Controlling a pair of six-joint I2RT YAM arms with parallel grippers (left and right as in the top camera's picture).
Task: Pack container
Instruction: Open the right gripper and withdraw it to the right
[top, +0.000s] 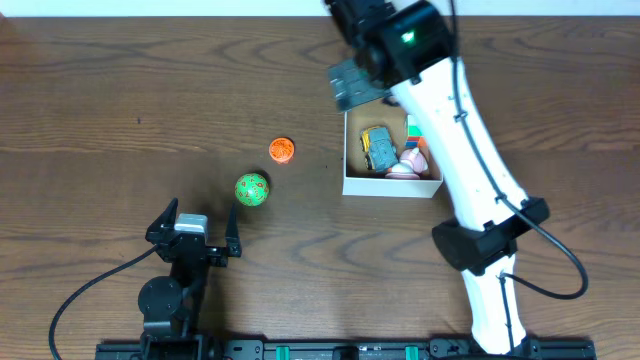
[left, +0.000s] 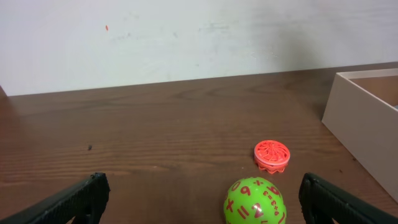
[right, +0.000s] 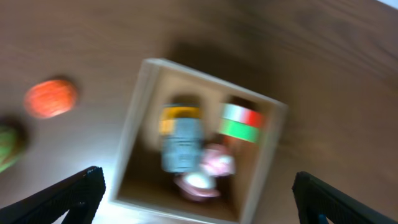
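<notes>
Dark wood table (top: 100, 100), white wall (left: 186, 37), container (top: 392, 187)

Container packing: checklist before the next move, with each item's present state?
1. The left gripper is open and empty: ok.
2. The right gripper is open, empty, over the container: ok.
3. The green ball lies unobstructed ahead of the left gripper: ok.
4. All toys packed: not ok; the green ball and orange disc lie outside.
5. Room left in the container: cannot tell; right arm hides part, wrist view blurred.

green ball (top: 252, 189) with red numerals, orange ridged disc (top: 282, 150) nearby, dark wooden table (top: 100, 120)
</notes>
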